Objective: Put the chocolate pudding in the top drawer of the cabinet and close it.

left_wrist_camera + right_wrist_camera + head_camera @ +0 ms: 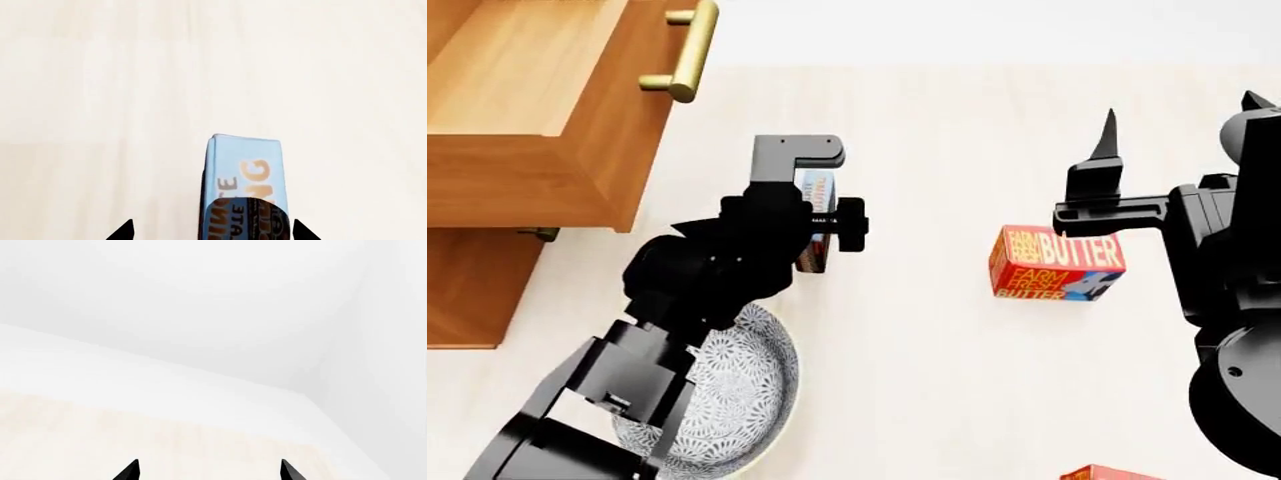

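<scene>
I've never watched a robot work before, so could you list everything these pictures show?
chocolate pudding: one, light blue and dark brown box, between the left gripper's fingers
top drawer: one, orange-brown wood, pulled open, brass handle
cabinet: one, orange-brown, far left
butter box: one whole, red-orange, on the floor right of centre; a second one's corner at the bottom edge
bowl: one, grey patterned, under the left arm
left gripper: black, around the pudding
right gripper: black, open, empty
</scene>
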